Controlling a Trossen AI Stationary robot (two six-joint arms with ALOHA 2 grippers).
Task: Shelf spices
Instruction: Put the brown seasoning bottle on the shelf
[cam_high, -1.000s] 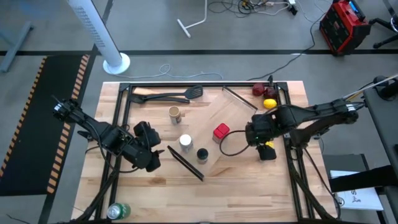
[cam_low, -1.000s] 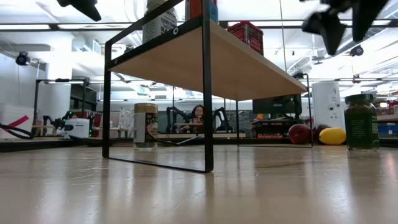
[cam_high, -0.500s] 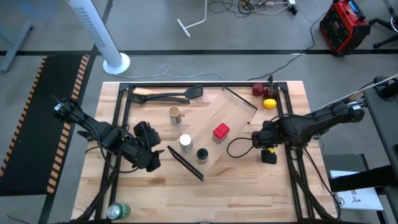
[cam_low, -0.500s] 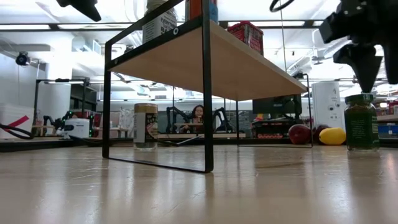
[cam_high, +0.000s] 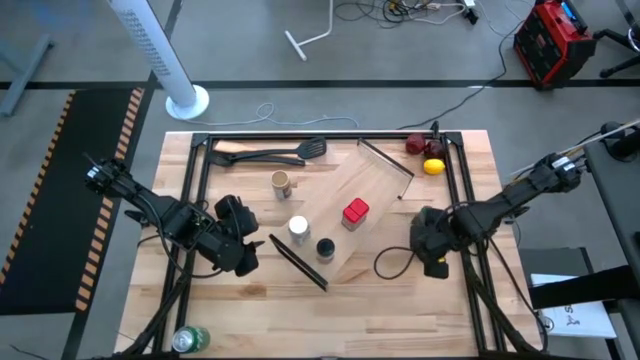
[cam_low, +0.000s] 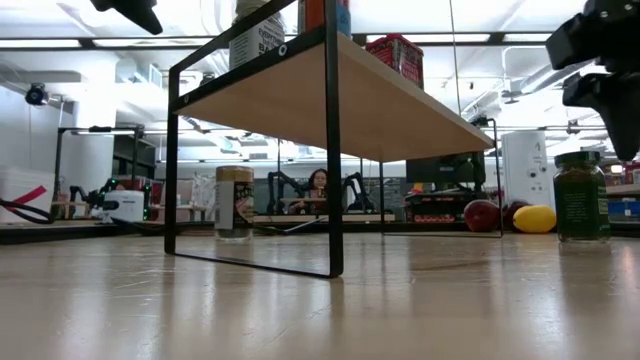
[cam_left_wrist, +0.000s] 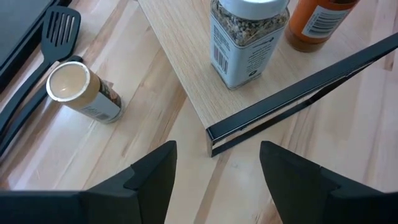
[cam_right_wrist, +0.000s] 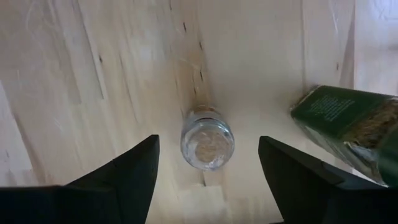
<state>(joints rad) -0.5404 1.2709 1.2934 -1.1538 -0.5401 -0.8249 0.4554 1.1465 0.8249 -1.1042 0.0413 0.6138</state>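
Directly beneath your right tool (cam_right_wrist: 208, 186), whose fingers stand spread and empty for a top-down grasp, sits the shaker (cam_right_wrist: 207, 137) on the table (cam_right_wrist: 124, 74), green jar (cam_right_wrist: 348, 121) just beside it, shelf (cam_high: 355, 215) well apart.

a pale wooden butcher-block table (cam_high: 260, 310) carried a large black tube frame (cam_high: 330, 137) around its middle. two black plastic spatulas (cam_high: 270, 154) lay near the far left corner, a yellow lemon (cam_high: 433, 166) sat beside dark red fruit (cam_high: 415, 144) far right, and a green drinks can (cam_high: 190, 339) stood at the near left edge.
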